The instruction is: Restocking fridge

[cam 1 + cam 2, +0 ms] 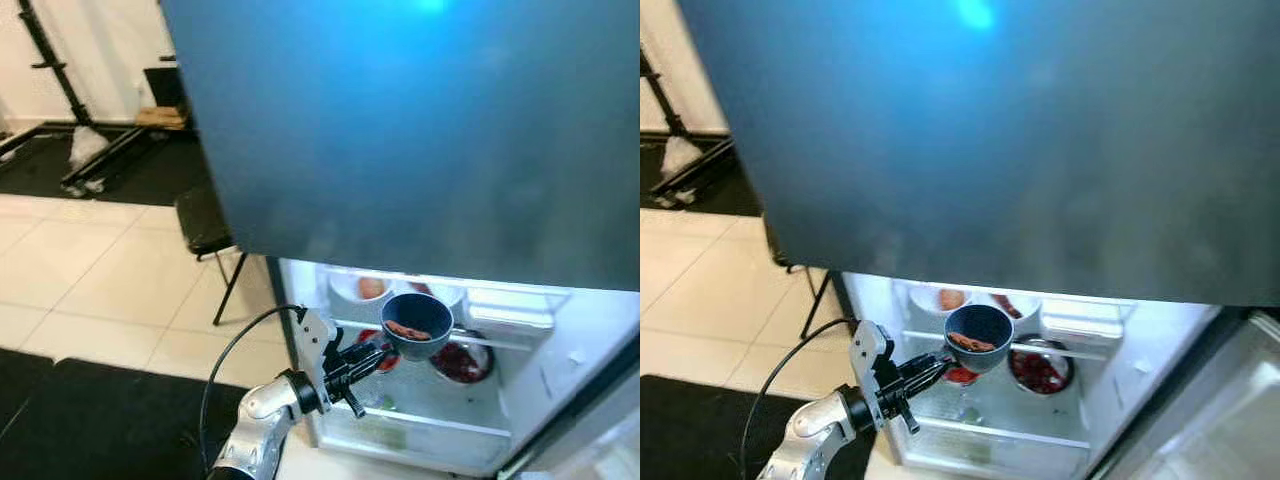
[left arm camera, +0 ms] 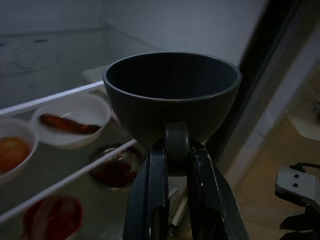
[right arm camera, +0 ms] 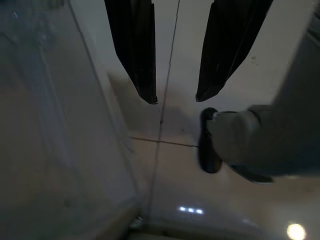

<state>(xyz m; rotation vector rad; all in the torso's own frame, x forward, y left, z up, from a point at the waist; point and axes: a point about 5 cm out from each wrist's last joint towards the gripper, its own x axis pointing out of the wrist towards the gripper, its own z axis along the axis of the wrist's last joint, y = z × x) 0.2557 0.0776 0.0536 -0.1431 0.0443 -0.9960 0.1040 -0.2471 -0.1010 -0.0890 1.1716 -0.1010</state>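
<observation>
My left gripper (image 1: 374, 357) is shut on the stub handle of a dark blue-grey bowl (image 1: 417, 325), which holds a reddish strip of food. The bowl hangs in front of the open fridge (image 1: 560, 330), level with its upper glass shelf. In the left wrist view the bowl (image 2: 172, 95) sits upright just past the two black fingers (image 2: 152, 200). Behind it, two white bowls (image 2: 72, 120) hold an orange piece and a sausage. Lower down stand dishes of dark red food (image 1: 462, 362). My right gripper (image 3: 175, 97) hangs open over the tiled floor.
A big dark blue upper door panel (image 1: 420, 130) fills the top of the head views. A black folding chair (image 1: 205, 225) stands left of the fridge, with a black mat (image 1: 100, 420) near me. A person's shoe and trouser leg (image 3: 210, 150) are below my right gripper.
</observation>
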